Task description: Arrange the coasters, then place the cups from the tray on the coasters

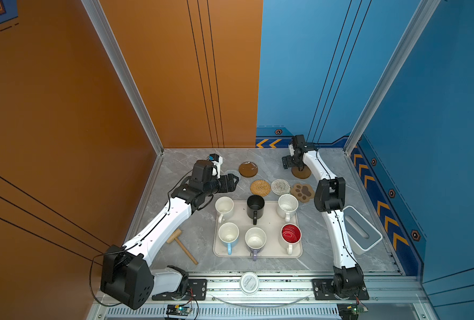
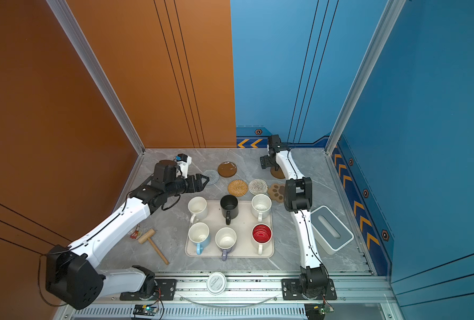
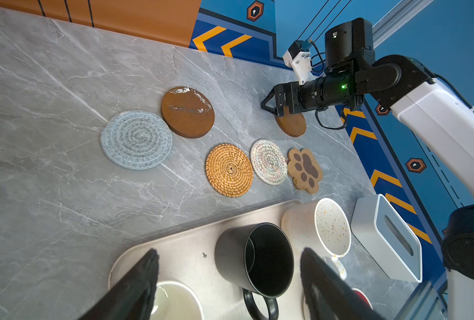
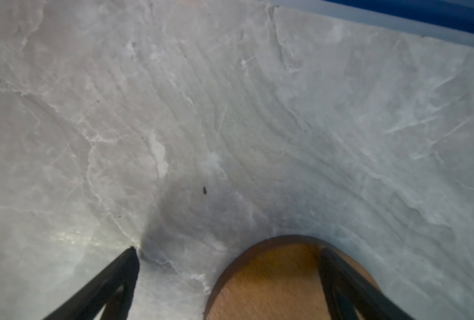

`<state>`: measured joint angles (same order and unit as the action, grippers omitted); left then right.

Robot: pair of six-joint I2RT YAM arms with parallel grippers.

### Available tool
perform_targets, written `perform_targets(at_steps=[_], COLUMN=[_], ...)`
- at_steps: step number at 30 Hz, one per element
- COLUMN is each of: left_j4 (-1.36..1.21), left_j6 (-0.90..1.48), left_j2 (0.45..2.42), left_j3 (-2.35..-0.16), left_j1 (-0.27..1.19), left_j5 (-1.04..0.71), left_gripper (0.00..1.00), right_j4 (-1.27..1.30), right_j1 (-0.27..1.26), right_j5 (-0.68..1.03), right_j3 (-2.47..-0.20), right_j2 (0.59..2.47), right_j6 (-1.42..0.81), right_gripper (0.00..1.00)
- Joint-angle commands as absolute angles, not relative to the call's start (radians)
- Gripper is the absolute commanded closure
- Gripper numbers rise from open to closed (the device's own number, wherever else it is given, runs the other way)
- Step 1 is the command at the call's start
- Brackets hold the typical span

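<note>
**Coasters laid out on the table, cups on the tray, both grippers empty**

Coasters, six, all flat on the grey marble table (image 1: 191, 166) beyond the tray's far edge.
- Near row, side by side: rattan coaster (image 1: 260, 187), whitish woven coaster (image 1: 280, 186), paw coaster (image 1: 302, 192).
- Far row: grey-blue woven coaster (image 3: 136, 139), with the marked brown disc (image 1: 248, 169) just beside it. The plain brown disc (image 1: 301, 173) lies apart, toward the right.

Cups, six, upright on the tray (image 1: 270, 221) in two rows of three.
- Far row: white cup (image 1: 224, 207), black cup (image 1: 255, 206), speckled cup (image 1: 287, 206).
- Near row: light blue cup (image 1: 228, 235), lavender cup (image 1: 255, 239), red-lined cup (image 1: 291, 234).

Right gripper (image 3: 266, 104): jaws spread wide and gripping nothing. It is low over the plain brown disc, with one finger above the disc and the other above bare table.

Left gripper (image 2: 205, 180): jaws apart and empty. It hangs near the grey-blue woven coaster, off the tray's far-left corner.

Other items:
- wooden mallet (image 1: 182, 245), left of the tray
- white-and-grey box (image 1: 362, 230), right of the tray
- round white lid (image 1: 249, 283), on the front rail
</note>
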<state>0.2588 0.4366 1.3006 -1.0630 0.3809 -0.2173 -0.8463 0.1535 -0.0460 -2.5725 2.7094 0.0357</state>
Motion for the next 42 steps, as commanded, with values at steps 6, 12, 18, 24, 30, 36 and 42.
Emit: perform_targets(at_steps=[6, 12, 18, 24, 30, 36, 42], left_j4=[0.257, 0.256, 0.252, 0.250, 0.249, 0.234, 0.228], left_j6=[0.443, 0.443, 0.439, 0.437, 0.431, 0.431, 0.431], left_j2=[1.307, 1.339, 1.356, 1.356, 1.343, 1.327, 1.320], left_j3=[-1.107, -1.126, -1.136, -1.134, -1.123, -1.100, -1.091], left_j1=[0.390, 0.397, 0.405, 0.408, 0.410, 0.408, 0.408], left_j5=[-0.201, -0.212, -0.218, -0.219, -0.221, -0.220, -0.220], left_gripper=[0.19, 0.19, 0.19, 0.19, 0.19, 0.19, 0.19], right_j4=[-0.926, -0.999, -1.009, -1.047, -1.052, -1.051, -1.051], right_j1=[0.147, 0.112, 0.082, 0.053, 0.036, 0.005, -0.012], right_j5=[-0.144, -0.128, -0.109, -0.060, -0.059, -0.058, -0.058], right_j3=[-2.603, -2.584, -2.485, -2.444, -2.346, -2.255, -2.205], right_j2=[2.736, 2.739, 2.690, 2.665, 2.606, 2.555, 2.531], right_j6=[0.102, 0.076, 0.043, 0.007, -0.006, -0.024, -0.036], right_gripper=[0.00, 0.01, 0.03, 0.08, 0.10, 0.13, 0.15])
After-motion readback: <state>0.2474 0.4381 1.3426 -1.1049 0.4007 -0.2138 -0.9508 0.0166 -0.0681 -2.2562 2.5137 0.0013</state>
